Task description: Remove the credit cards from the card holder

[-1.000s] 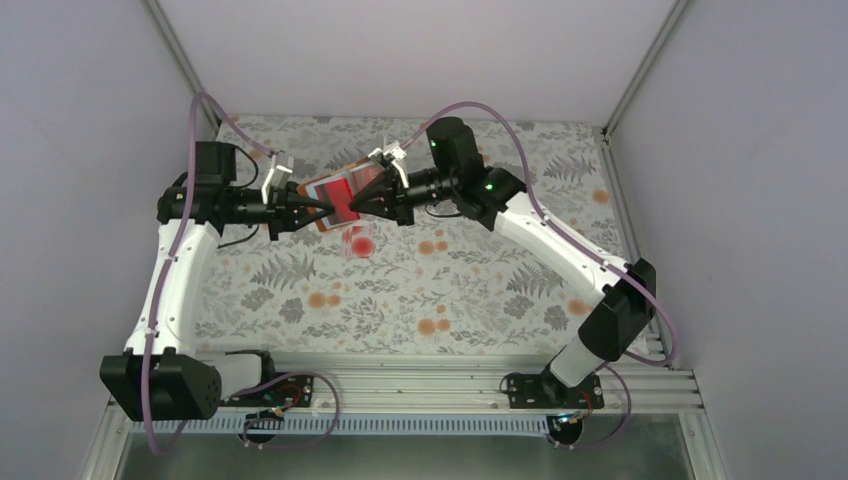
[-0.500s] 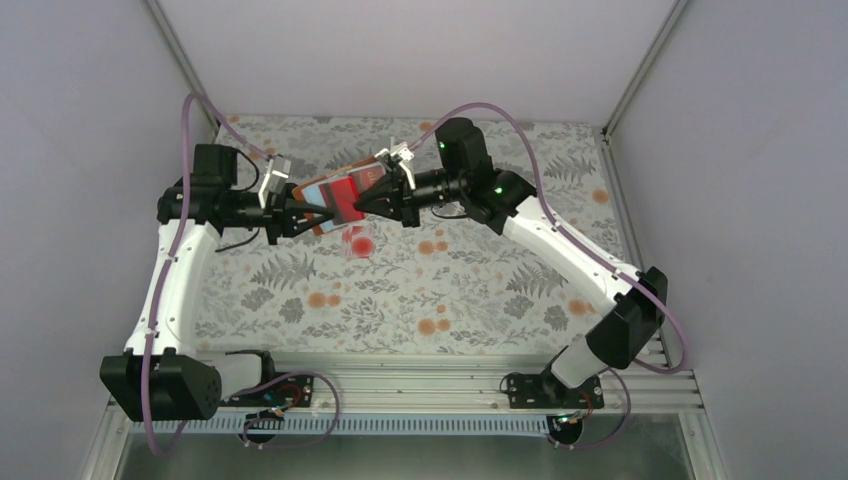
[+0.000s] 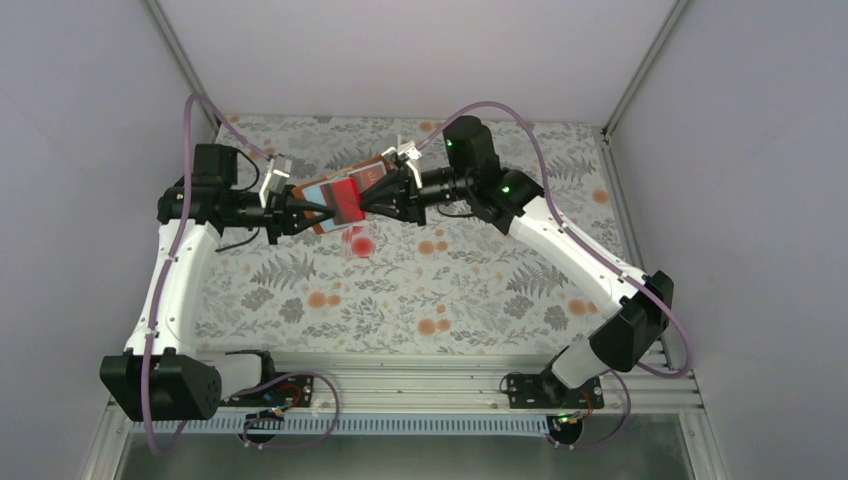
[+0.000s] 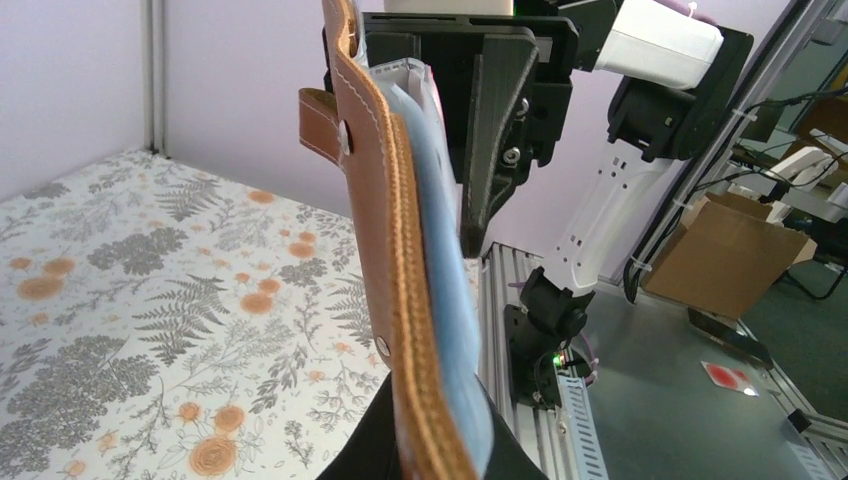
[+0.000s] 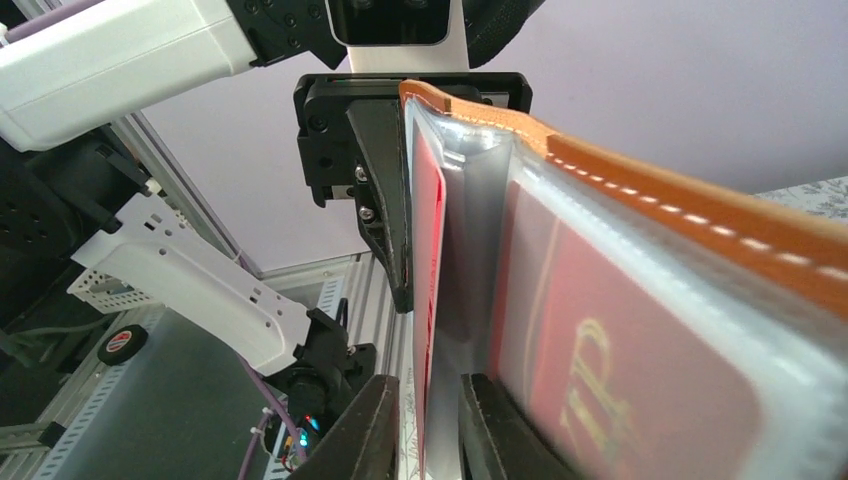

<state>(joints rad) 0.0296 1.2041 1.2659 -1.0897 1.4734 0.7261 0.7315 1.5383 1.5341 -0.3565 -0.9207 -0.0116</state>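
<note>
Blocked at upper centre of the top view by the card holder, hung mid-air with the left gripper and right gripper flanking it. Blocked just below by a spotted card on the table. Wide open across lower middle and right, tbh.

In the left wrist view the card holder runs off the top edge above the left gripper, whose fingers are cut by the bottom edge. Beside the right gripper, the red card has blurred gold lettering, cropped below; whether those fingers pinch anything is unclear
</note>
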